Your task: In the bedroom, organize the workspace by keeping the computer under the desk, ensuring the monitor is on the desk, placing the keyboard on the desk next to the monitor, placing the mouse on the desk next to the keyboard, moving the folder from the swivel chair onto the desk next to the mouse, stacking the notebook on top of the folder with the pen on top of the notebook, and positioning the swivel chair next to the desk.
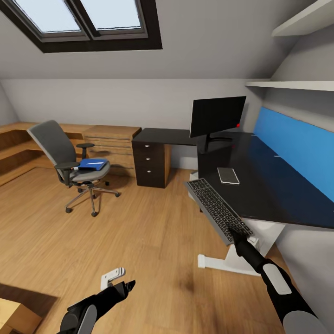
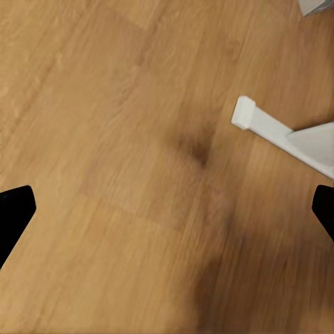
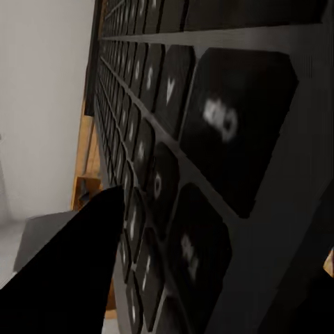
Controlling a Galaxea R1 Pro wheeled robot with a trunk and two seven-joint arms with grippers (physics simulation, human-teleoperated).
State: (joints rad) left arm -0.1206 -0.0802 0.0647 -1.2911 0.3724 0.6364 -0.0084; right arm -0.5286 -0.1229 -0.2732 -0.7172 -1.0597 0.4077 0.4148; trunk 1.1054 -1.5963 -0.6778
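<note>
Two arms are in my head view. At the left, the left pincer (image 1: 121,284) hangs low over the wooden floor (image 1: 139,241), its fingers apart and holding nothing. Further back, the swivel chair (image 1: 69,160) carries the folder (image 1: 93,163). At the right, the right pincer (image 1: 236,233) is clamped on the near end of the keyboard (image 1: 217,208). Its long axis runs away from me, along the table (image 1: 278,195) edge and half over it, so I judge it must go to the right, toward the monitor (image 1: 217,116).

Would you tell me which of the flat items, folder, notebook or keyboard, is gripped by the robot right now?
The keyboard, held at its near end by the right gripper. The notebook lies on the desk; the folder rests on the swivel chair.
</note>
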